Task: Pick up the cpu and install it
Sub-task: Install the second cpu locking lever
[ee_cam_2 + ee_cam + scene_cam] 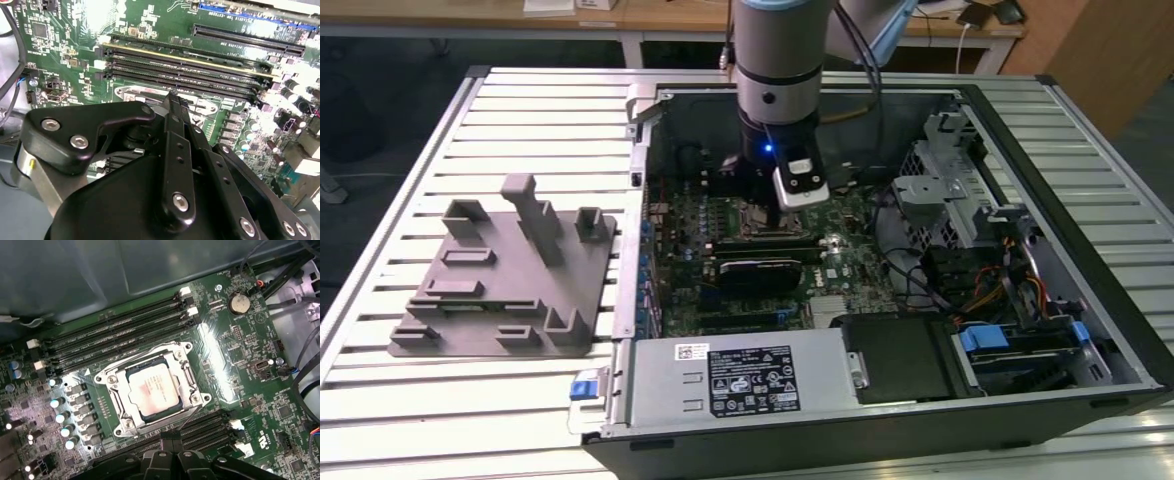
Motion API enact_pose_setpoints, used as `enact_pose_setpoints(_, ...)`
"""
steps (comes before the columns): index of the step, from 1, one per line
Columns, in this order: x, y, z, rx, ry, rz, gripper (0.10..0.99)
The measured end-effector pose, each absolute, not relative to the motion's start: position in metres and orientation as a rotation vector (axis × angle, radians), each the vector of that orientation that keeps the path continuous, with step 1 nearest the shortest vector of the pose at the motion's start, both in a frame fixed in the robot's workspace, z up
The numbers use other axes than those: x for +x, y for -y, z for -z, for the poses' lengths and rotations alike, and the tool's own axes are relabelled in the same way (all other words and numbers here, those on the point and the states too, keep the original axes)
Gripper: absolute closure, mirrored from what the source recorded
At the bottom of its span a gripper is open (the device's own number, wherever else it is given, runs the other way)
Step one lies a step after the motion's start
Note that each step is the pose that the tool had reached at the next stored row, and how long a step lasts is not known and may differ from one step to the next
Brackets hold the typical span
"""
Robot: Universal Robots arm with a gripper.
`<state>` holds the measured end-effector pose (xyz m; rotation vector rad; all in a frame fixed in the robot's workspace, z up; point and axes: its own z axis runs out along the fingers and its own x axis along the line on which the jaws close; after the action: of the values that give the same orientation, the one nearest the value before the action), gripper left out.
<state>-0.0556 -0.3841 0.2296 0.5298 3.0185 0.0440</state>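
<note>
Gripper [172, 440] just above cpu [152, 390], seated in socket [187, 375]

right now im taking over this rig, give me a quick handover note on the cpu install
Gripper: hangs over the open computer case, just above the motherboard; its fingers are shut, and nothing shows held in them.
CPU: the small flat square chip with the shiny silver-grey top lies in the metal-framed socket on the green motherboard, between the banks of black memory slots.
Done: the chip appears seated in the socket.
Left: confirm that it sits flat and that the socket frame is latched; the first wrist view does not settle this.
The grey plastic fixture block sits on the slatted table, at the exterior view's left of the case.
</note>
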Motion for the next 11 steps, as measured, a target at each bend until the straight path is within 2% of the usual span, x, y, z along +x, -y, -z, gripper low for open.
enact_pose_setpoints(11,-0.0639,0.3857,-0.2197,0.501,-3.025,-0.044,0.98)
